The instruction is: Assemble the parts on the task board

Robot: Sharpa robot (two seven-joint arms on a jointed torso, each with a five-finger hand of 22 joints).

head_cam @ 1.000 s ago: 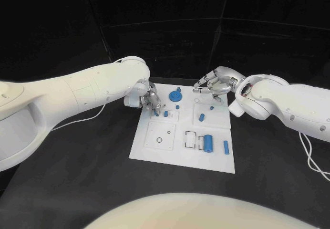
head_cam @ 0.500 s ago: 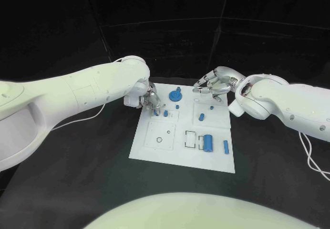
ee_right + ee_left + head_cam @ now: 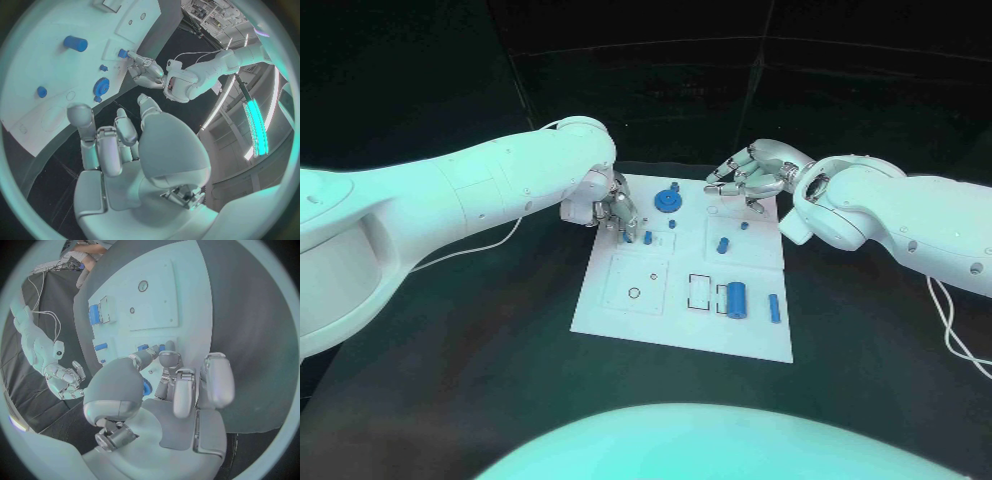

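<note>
Currently, the robot's left hand [image 3: 607, 212] hovers low over the far left corner of the white task board [image 3: 632, 320], its fingertips [image 3: 626, 238] curled down at a small blue peg [image 3: 648, 237] there. Whether they actually pinch the peg cannot be told. The right hand [image 3: 751, 178] hangs over the board's far right corner with its fingers loosely curled and nothing in them. A blue gear [image 3: 668, 202] sits near the far edge between the two hands. A blue cylinder [image 3: 737, 296] and a slim blue pin [image 3: 773, 308] lie toward the near right side, and another short peg [image 3: 723, 244] lies mid-board.

Judging from this, the step in hand is grasping or seating the small peg. It would go best with a light, centred pinch, keeping the peg upright and the neighbouring gear undisturbed.

Compared with a second ago, both hands and all parts sit in the same places; no shift of hand or part is apparent.
</note>
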